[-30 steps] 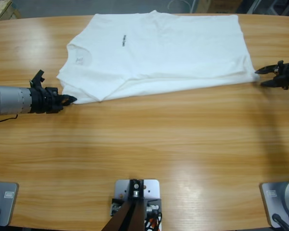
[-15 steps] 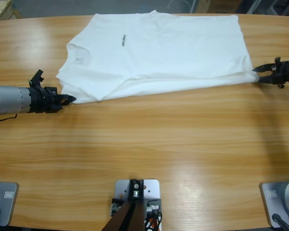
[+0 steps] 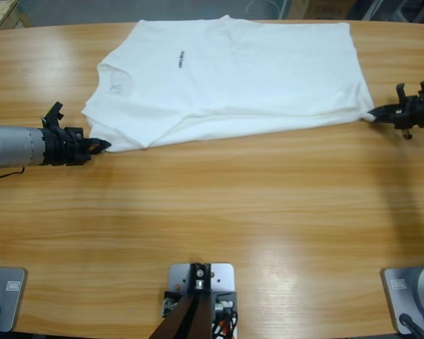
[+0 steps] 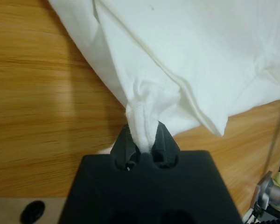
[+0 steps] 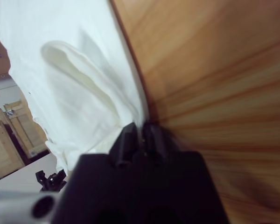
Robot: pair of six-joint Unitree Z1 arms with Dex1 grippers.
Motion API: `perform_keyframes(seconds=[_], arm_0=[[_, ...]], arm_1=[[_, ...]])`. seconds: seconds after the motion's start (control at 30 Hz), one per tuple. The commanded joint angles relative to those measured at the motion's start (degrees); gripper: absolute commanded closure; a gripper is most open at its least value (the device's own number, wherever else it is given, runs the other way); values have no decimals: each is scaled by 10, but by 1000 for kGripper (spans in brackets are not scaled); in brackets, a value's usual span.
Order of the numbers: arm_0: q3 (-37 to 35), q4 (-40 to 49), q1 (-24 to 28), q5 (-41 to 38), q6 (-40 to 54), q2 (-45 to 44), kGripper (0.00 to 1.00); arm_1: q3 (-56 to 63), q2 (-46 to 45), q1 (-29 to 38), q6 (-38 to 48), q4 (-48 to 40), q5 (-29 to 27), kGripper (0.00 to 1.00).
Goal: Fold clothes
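The clothes are one white T-shirt (image 3: 233, 78) lying flat across the far half of the wooden table (image 3: 233, 226), neck (image 3: 116, 81) to the left and a small dark text mark (image 3: 181, 60) on the chest. My left gripper (image 3: 102, 145) comes in from the left edge and is shut on a bunched corner of the shirt (image 4: 200, 56), pinched between its jaws (image 4: 143, 142). At the right edge my right gripper (image 3: 377, 113) is shut on the hem corner; in the right wrist view its jaws (image 5: 140, 133) close on the shirt's edge (image 5: 74, 70).
Bare wood runs across the near half of the table. A thin black cable (image 3: 3, 175) trails below the left arm. Wooden crates (image 5: 9, 135) stand beyond the table in the right wrist view, where the other arm (image 5: 23, 205) also shows.
The right gripper's jaws were open beside the hem corner and have now shut on it, shifting slightly to the left. The left arm has not moved.
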Motion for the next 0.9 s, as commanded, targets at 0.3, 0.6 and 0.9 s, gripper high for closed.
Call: perform_keyframes(seconds=[0.3, 0.6, 0.9], arm_0=[[44, -4, 49, 5, 23, -64, 1000], [60, 76, 118, -11, 47, -226, 1000], [17, 225, 136, -16, 65, -355, 1000]], arm_1=[[24, -3, -1, -28, 28, 30, 1000], [-10, -125, -1, -61, 145, 29, 1000], [-32, -198, -1, -79, 218, 24, 1000]])
